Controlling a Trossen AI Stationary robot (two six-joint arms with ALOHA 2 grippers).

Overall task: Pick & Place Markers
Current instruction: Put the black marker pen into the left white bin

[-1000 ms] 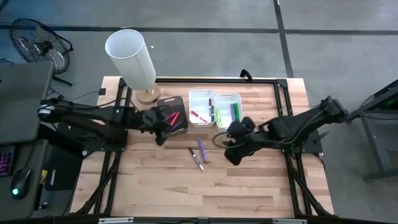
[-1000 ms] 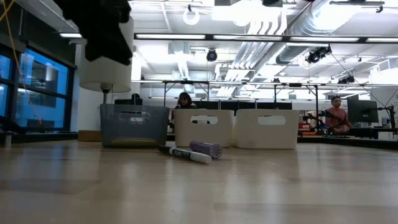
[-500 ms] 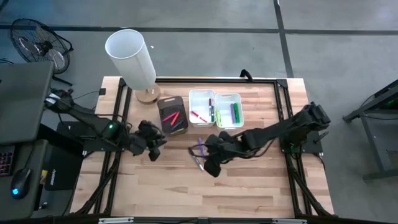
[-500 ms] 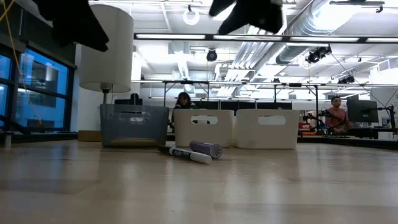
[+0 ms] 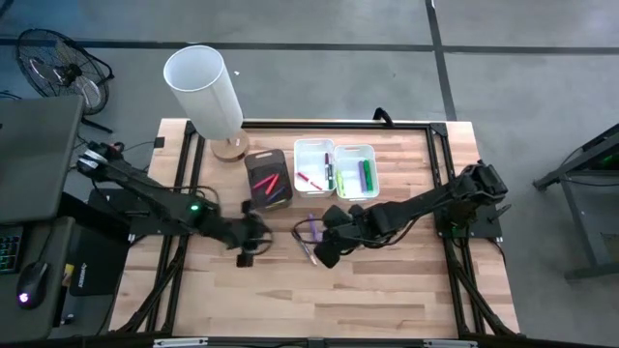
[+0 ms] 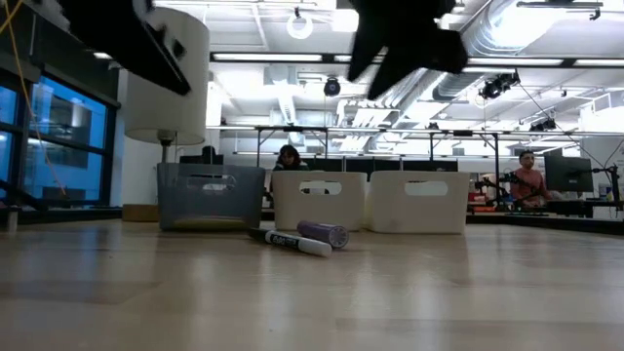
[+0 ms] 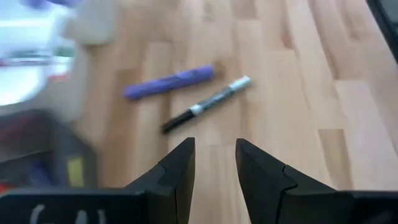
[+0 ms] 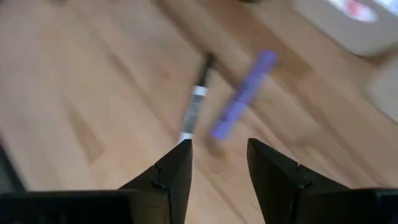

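Both arms reach inward; left pincer (image 5: 253, 235) and right pincer (image 5: 324, 253) gape, empty, flanking 2 markers (image 5: 309, 238).

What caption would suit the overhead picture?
Two robot grippers, left and right, close on two loose markers beside sorting bins.

Bare wood around two loose markers (image 5: 309, 239), bins (image 5: 334, 169) behind, lamp (image 5: 208, 97) beyond

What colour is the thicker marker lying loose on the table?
Purple marker, clearest in the left wrist view.
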